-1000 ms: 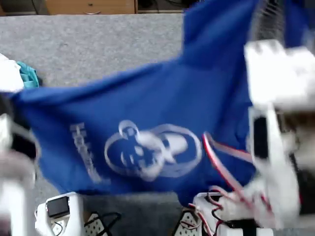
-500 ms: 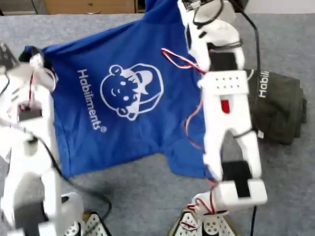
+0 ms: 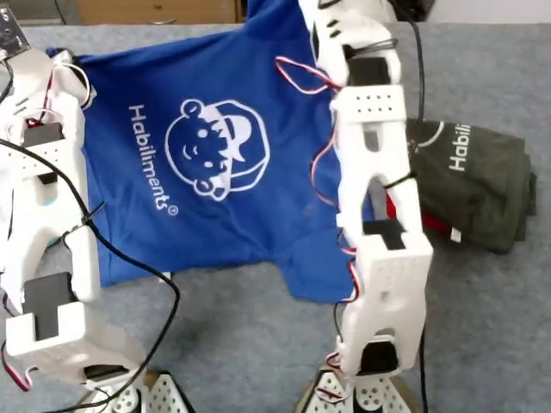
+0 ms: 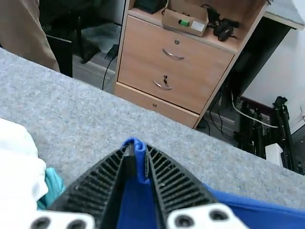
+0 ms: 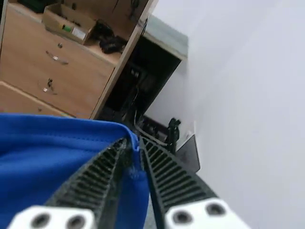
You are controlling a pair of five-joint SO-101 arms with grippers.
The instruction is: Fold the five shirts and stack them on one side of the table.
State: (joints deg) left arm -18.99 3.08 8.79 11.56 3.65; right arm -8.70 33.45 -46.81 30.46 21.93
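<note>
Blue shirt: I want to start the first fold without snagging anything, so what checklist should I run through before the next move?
1. Left gripper clamped on the blue printed cotton shirt: ok, fabric is pinched in it.
2. Right gripper clamped on the shirt's edge: ok.
3. Print facing up and cloth spread out: ok.
4. Shirt clear of the folded dark green shirt: cannot tell, the right arm covers the gap.
5. Black cable clear of the cloth: not ok, it crosses the corner nearest the left arm's base.
</note>
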